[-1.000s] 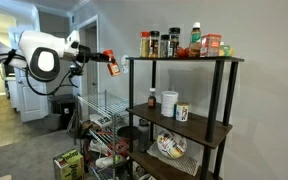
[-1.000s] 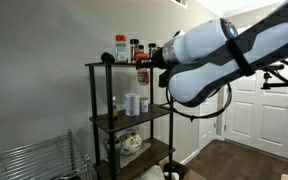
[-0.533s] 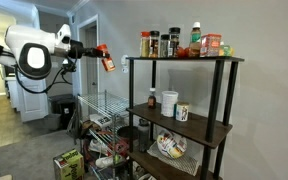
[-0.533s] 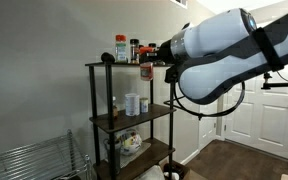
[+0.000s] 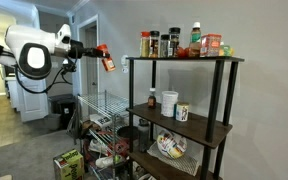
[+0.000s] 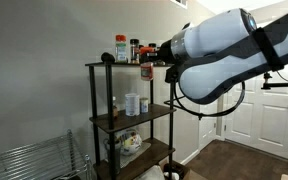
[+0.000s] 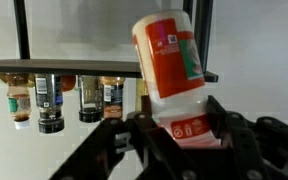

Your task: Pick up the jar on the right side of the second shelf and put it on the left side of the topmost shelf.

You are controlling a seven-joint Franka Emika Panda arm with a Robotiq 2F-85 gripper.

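Note:
My gripper (image 5: 97, 52) is shut on a white bottle with an orange-red label (image 7: 170, 60), held in the air beside the shelf unit at about top-shelf height. It also shows in an exterior view (image 6: 154, 55). In the wrist view my gripper (image 7: 179, 118) clamps the bottle's red-capped end. The small white-capped bottle (image 5: 152, 100) stands on the second shelf (image 5: 202, 127), next to a white canister and a labelled can (image 5: 182, 112). The topmost shelf (image 5: 174, 59) carries several spice jars. Its near end by my gripper is bare.
A chrome wire rack (image 5: 102, 120) with clutter stands below my gripper. A bowl sits on the lower shelf (image 5: 171, 146). Boxes lie on the floor (image 5: 69, 163). A white door (image 6: 249, 105) is behind the arm.
Since a second ago, my gripper rose a little and drew away from the shelf unit with the bottle still in it. Over the last half second nothing moved.

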